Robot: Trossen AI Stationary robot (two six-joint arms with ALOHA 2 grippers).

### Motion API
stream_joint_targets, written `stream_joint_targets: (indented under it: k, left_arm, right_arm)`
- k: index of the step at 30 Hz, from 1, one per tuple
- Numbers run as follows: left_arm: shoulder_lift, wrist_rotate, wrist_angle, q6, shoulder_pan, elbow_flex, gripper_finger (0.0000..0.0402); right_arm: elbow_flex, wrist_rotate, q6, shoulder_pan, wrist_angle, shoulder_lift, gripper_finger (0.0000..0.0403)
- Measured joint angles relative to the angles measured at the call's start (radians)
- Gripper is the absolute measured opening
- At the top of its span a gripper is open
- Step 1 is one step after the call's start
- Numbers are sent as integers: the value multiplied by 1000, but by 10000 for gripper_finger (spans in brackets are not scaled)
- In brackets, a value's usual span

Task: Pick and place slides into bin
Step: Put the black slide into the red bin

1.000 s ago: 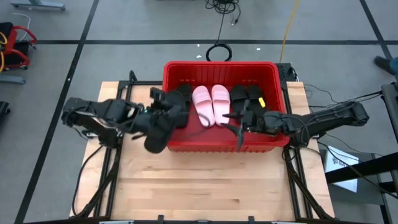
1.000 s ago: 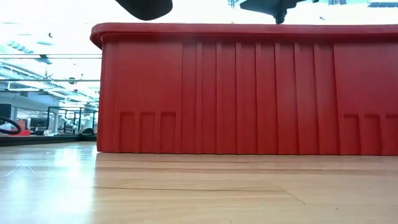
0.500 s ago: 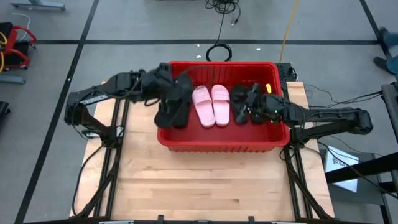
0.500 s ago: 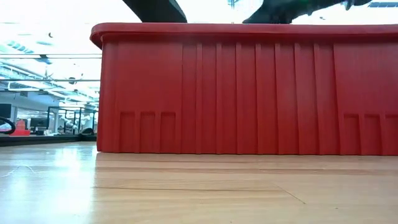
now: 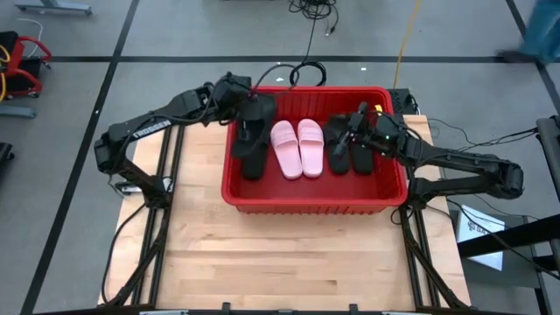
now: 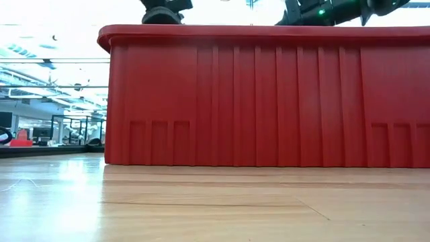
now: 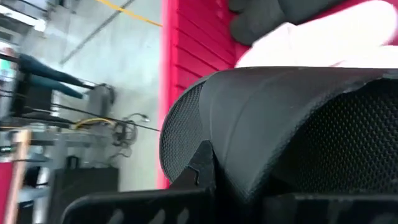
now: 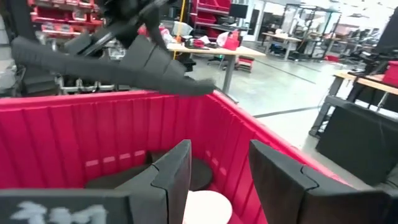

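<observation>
Left gripper is clamped shut on a black open-toe slide sandal, holding its far end over the far-left corner of the big red ribbed plastic bin. The sandal's long axis runs far-to-near, sloping from my jaws down into the bin's left lane. It looks like it lies over another black sandal; can't confirm.

Right gripper hovers over the black pair in the right lane, fingers spread, holding nothing.

Count in bin: two pale pink sandals side by side mid-bin, two black on the right, at least one black on the left. Table outside the bin shows none.

Judgement: left arm owns the next move, which is to release straight down.
</observation>
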Motion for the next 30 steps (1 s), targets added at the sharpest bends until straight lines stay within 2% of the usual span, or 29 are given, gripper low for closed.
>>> stream_joint_targets:
  k: [3,10,14,20,25,30]
  left_arm:
    - [-1,44,75,-1,2,-44,5]
    - [9,31,196,-31,3,-182,5]
    - [16,-26,325,-55,-1,-259,3]
    - [16,-67,428,-132,-5,-314,5]
    - [19,-109,443,-134,-5,-344,5]
    - [83,-141,417,-116,2,-345,3]
  right_arm:
    - [0,-22,-2,-27,7,4,150]
    - [0,-24,-17,-63,40,13,150]
    - [0,-25,-40,-66,54,18,150]
    - [0,-25,-52,-77,73,18,150]
    - [0,-25,-59,-89,73,18,150]
    - [0,-25,-69,-89,71,18,150]
